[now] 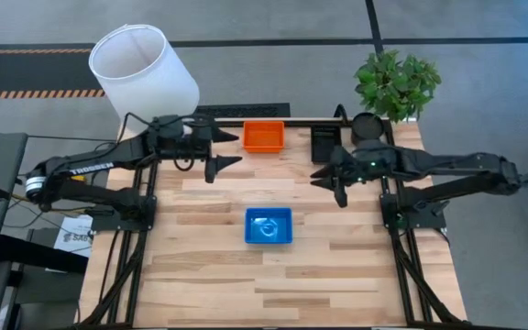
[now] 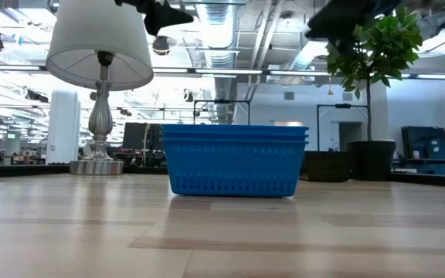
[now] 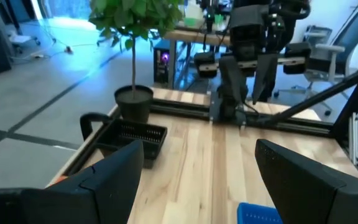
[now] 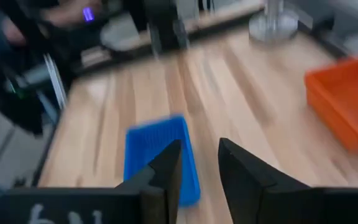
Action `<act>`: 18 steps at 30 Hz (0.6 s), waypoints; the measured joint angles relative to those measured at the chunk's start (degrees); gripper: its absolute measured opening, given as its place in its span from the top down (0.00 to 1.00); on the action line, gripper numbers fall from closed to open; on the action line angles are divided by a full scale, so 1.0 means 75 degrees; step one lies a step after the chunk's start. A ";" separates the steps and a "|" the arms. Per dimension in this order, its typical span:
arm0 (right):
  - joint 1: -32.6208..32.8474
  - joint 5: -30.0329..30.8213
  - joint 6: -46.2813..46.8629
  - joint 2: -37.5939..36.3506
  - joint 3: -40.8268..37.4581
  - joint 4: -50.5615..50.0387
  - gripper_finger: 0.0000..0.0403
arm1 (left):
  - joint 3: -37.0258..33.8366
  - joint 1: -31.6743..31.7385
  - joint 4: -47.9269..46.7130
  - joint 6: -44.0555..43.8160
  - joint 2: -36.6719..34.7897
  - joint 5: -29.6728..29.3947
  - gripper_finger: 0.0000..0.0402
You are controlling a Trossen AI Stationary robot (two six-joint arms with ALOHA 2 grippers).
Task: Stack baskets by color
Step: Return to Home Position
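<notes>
Plain from above: orange baskets [image 1: 263,136] at table's [image 1: 209,275] far edge, black baskets [image 1: 325,140] beside, nearer right corner. Only at table height: three nested blue baskets [image 2: 234,158], mid-table. Left gripper [image 1: 232,148] spread, right gripper [image 1: 326,183] slightly parted, both empty

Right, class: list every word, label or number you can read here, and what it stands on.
"TROSSEN": white letters on the left arm.
Paper beside the table: print too small to read.
White marks in the right wrist view: cut off, unreadable.
</notes>
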 joint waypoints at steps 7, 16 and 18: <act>0.0096 -0.0006 0.0016 -0.0279 -0.0677 0.1707 0.71 | 0.0000 0.0086 -0.0209 -0.0307 -0.0377 0.0093 0.26; 0.0050 0.0033 -0.0247 -0.0759 -0.1346 0.2067 0.72 | -0.0108 -0.0127 -0.0832 -0.0603 -0.1182 -0.0253 0.37; -0.0102 0.0074 -0.0267 -0.1026 -0.1639 0.2490 0.73 | -0.0502 -0.0136 -0.0346 -0.0665 -0.1418 -0.0282 0.42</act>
